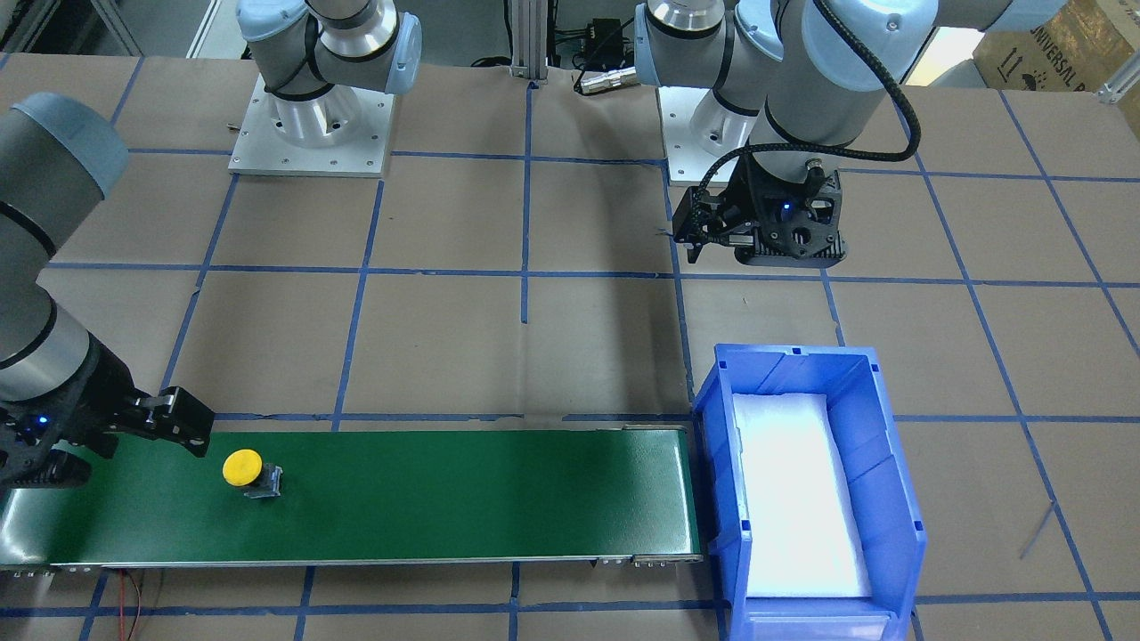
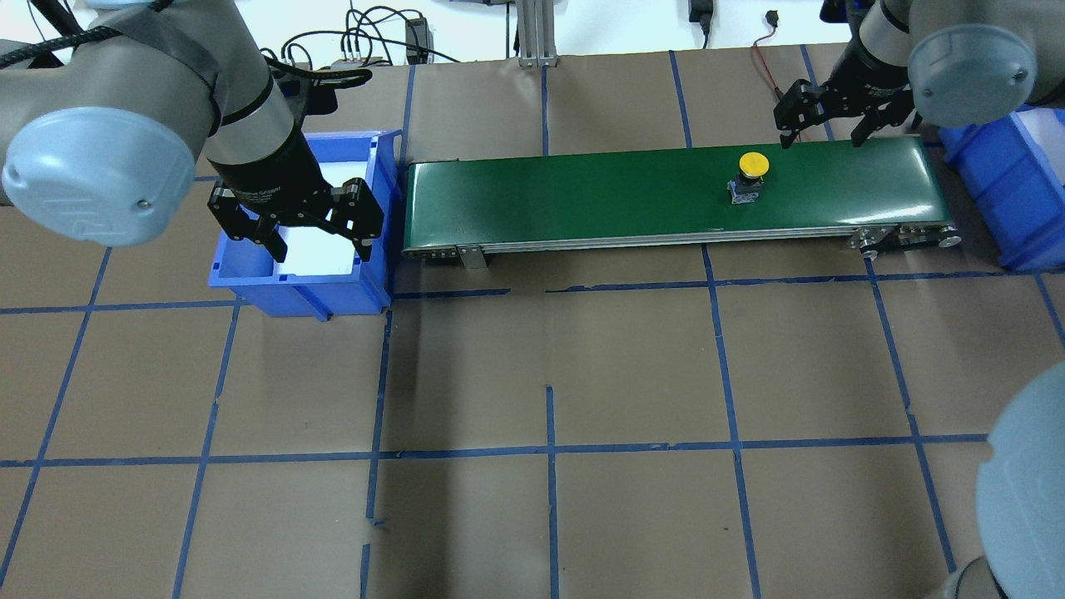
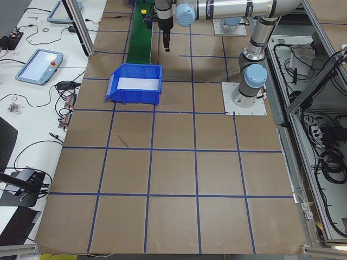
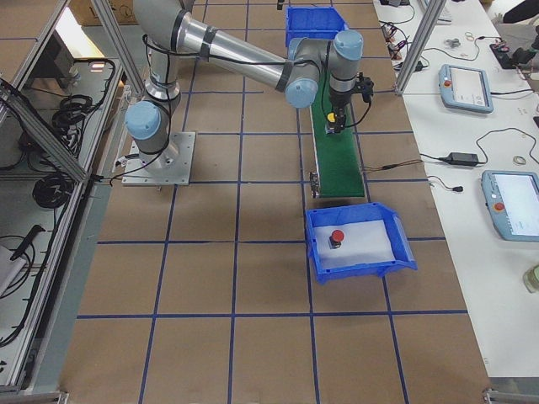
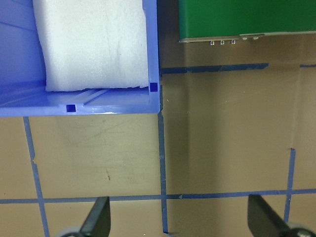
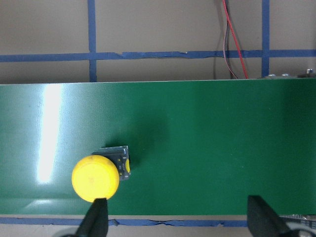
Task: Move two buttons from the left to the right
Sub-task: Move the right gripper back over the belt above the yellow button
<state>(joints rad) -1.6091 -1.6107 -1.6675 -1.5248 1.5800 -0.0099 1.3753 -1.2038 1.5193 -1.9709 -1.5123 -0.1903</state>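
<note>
The yellow-capped button [image 2: 753,164] stands on the green conveyor belt [image 2: 582,191] near its right end; it also shows in the right wrist view [image 6: 96,177]. My right gripper [image 2: 821,137] is open and empty, hovering above the belt just beyond the button, whose cap lies close to one fingertip [image 6: 97,217]. The red-capped button [image 4: 337,238] sits on white foam inside the right blue bin [image 4: 396,252]. My left gripper [image 2: 323,249] is open and empty, hovering over the table just short of the left blue bin [image 2: 299,291], which holds only white foam [image 5: 94,44].
The right bin [image 2: 994,191] stands just past the belt's right end. Brown paper with blue tape lines covers the table [image 2: 549,374]. A red-and-black wire [image 6: 232,39] runs behind the belt. Both arm bases [image 1: 312,125] stand at the robot's side.
</note>
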